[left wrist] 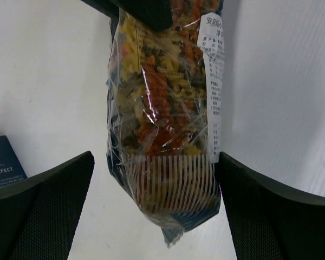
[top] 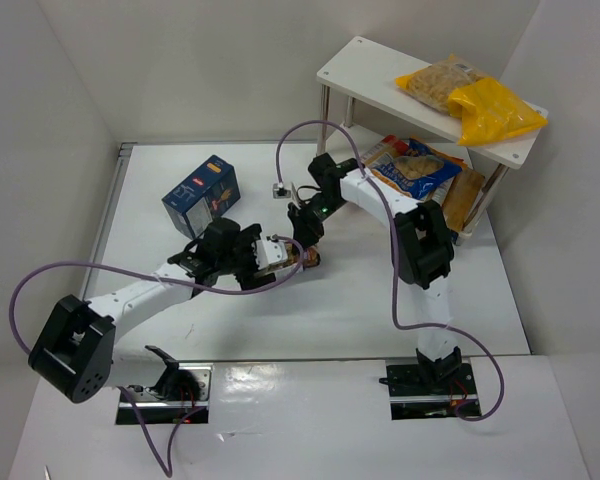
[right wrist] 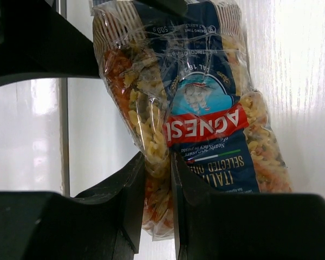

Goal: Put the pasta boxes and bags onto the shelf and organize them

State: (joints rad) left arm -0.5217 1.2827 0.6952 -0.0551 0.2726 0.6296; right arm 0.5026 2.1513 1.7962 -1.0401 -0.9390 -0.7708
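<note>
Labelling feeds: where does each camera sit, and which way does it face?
Top external: above, behind the bases, looking down on table, shelf, both arms.
Left wrist: on left arm, facing the pasta bag between the open left gripper.
Right wrist: on right arm, facing that bag, pinched by the right gripper.
Wrist views share the bag.

White tabletop (top: 340, 315), matte, evenly lit, with only soft grey shadows. Boxed in on three sides by plain white panels: left panel (top: 40, 150), back panel (top: 210, 70), right panel (top: 575, 250), all bare. Thin metal strip (top: 108, 215) along the table's left edge, at the foot of the left panel. Nearer, a glossy white ledge (top: 300, 420) with bright patches of reflected light.
</note>
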